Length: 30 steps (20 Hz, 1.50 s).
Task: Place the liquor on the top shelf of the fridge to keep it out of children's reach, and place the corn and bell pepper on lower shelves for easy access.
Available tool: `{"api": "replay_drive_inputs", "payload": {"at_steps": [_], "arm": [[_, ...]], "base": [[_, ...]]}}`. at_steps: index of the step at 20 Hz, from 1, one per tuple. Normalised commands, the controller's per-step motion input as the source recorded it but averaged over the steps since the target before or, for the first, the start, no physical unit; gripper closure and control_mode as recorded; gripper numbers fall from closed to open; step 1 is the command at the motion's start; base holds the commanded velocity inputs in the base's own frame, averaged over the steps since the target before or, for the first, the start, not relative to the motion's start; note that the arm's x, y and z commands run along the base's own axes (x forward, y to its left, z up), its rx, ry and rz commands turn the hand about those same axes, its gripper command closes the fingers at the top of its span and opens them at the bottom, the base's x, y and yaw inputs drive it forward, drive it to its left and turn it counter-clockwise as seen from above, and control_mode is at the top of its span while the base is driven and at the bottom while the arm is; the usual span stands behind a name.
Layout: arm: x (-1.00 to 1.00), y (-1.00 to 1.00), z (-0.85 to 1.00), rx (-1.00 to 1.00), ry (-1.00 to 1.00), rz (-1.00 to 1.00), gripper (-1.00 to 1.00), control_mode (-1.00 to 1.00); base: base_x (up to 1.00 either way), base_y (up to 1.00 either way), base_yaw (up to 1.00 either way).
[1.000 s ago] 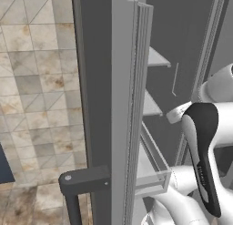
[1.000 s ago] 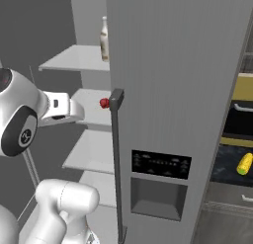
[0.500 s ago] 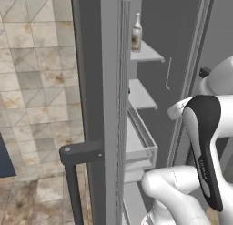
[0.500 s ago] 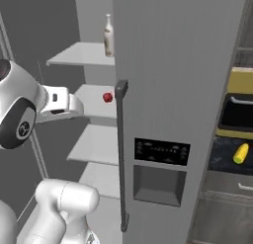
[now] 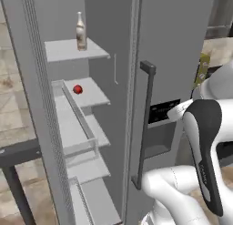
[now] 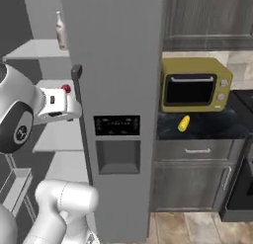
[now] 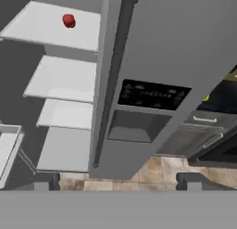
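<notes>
While the gripper [image 7: 118,184] is standing with its jaws spread wide and nothing between them, its two dark tips are pointing down past the fridge [image 6: 118,65] toward the floor, holding nothing.

Just beyond, the bell pepper [image 7: 69,21] is sitting near the middle of a lower shelf [image 7: 51,26], and the liquor [image 5: 81,32] is standing upright near the right edge of the top shelf [image 5: 73,50].

Farther out, the corn [image 6: 183,123] is lying on the dark counter [image 6: 207,127], near its front edge and just in front of the yellow toaster oven [image 6: 195,85]; it looks to be the one thing left to move.

The cob is probably light and stiff (its kernel rows should give the pads some bite), but being round it is likely to roll. Closing across its thick middle, jaws square to its length and clear of the tapering greenish tip, looks like the safest hold.
</notes>
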Motion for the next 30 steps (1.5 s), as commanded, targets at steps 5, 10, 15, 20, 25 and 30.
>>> {"api": "replay_drive_inputs", "payload": {"at_steps": [5,10,15,20,25,30], "arm": [[0.0,0.0,0.0,0.0,0.0,0.0,-1.0,1.0],[0.0,0.0,0.0,0.0,0.0,0.0,-1.0,1.0],[0.0,0.0,0.0,0.0,0.0,0.0,-1.0,1.0],[0.0,0.0,0.0,0.0,0.0,0.0,-1.0,1.0],[0.0,0.0,0.0,0.0,0.0,0.0,-1.0,1.0],[0.0,0.0,0.0,0.0,0.0,0.0,-1.0,1.0]], "base": [[0.33,-0.72,-0.56],[0.4,-0.7,-0.55],[0.61,-0.28,-0.33],[0.94,-0.13,0.0],[0.96,-0.26,0.25],[0.38,-0.42,0.45]]}}
